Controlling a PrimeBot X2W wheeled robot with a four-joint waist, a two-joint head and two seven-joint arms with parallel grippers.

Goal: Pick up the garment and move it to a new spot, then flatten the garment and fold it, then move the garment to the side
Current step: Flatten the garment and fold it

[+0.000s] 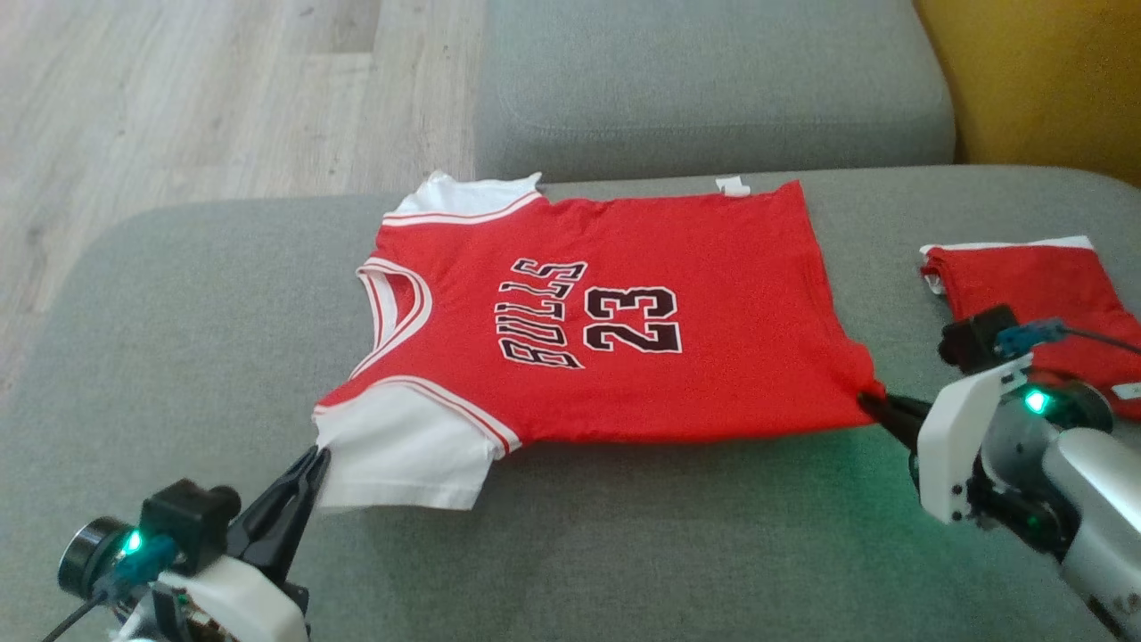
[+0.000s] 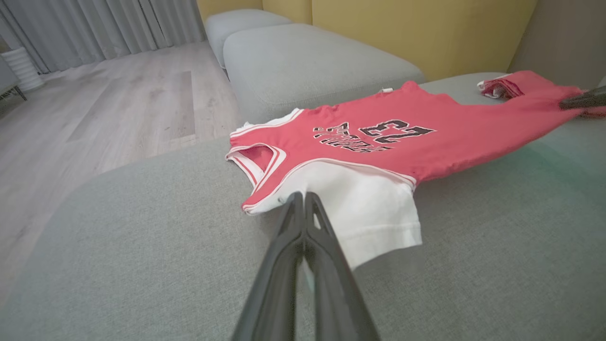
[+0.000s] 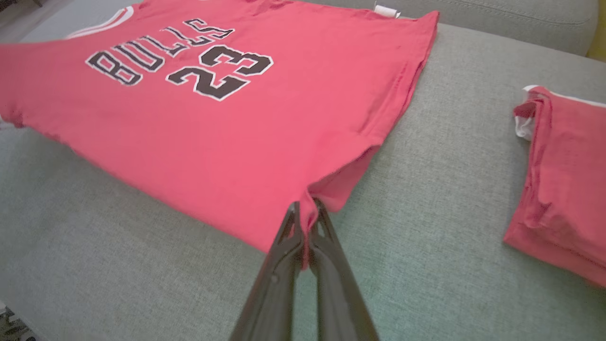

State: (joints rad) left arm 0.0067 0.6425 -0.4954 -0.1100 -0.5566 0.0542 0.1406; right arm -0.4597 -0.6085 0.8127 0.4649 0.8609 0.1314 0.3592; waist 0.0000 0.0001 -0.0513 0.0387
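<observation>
**Head view, near to far.** At 7 o'clock the left gripper (image 1: 314, 462) is clenched on the outer corner of the near white sleeve (image 1: 401, 464). The sleeve belongs to the red jersey (image 1: 713, 357) with white sleeves and black BULLS 23 lettering.

At 4 o'clock the right gripper (image 1: 872, 406) is likewise clenched, on the near hem corner. In the right wrist view, red cloth puckers between its dark fingers (image 3: 284, 265).

The two grips sit at opposite ends of the jersey's near long edge. This probably lets the edge be carried as one straight line. In both wrist views the edge appears raised slightly off the grey woven sofa cushion (image 1: 624, 553).

The jersey lies print side up, spread across the middle of that cushion, with its collar toward 9 o'clock and its hem toward 3 o'clock. Flattening looks essentially complete. The hold suits a first fold that takes the near edge over toward 12 o'clock. Unequal travel of the two arms would skew the crease.

At 3 o'clock, apart from the jersey, rests a folded red garment with white trim (image 1: 1043, 276), perhaps marking the side where finished pieces go. At 12 o'clock is a second grey cushion (image 1: 713, 80). A pale wooden floor (image 1: 178, 89) lies at 10 o'clock and a yellow panel (image 1: 1043, 71) at 2 o'clock.
</observation>
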